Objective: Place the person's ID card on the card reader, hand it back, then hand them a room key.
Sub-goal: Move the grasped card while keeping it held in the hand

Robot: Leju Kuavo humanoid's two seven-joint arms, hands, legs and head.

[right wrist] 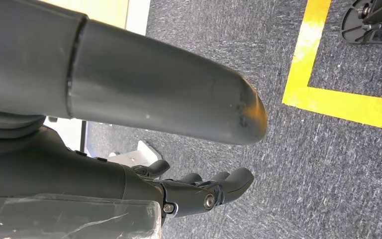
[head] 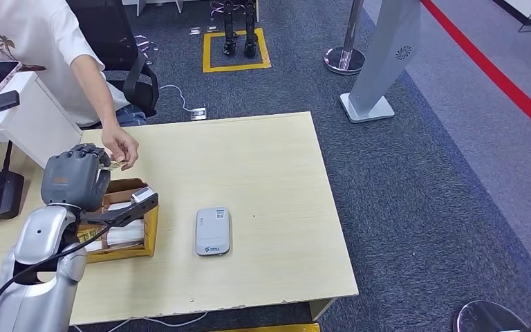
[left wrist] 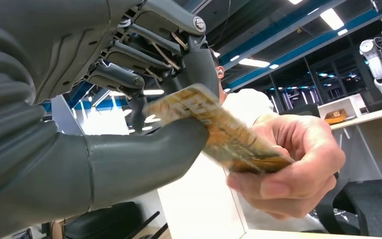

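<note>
While the left hand (left wrist: 129, 124) pinches one card (left wrist: 219, 132) with the person's hand (left wrist: 288, 169) gripping its far end, one card reader (head: 212, 231) lies mid-worktop (head: 263, 166), open surface around it. Right hand (right wrist: 199, 191) hangs over carpet, fingers loosely apart.

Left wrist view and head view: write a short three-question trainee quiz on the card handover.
1. True or false: the gold card is held by both the left robot hand and the person's hand.
2. Multiple choice: the white card reader lies (A) in the cardboard box, (B) flat on the table beside the box, (C) on the floor.
3. Fill in: the right robot hand hangs over grey ____ with yellow tape.

Key: 1 true; 2 B; 3 carpet.
</note>
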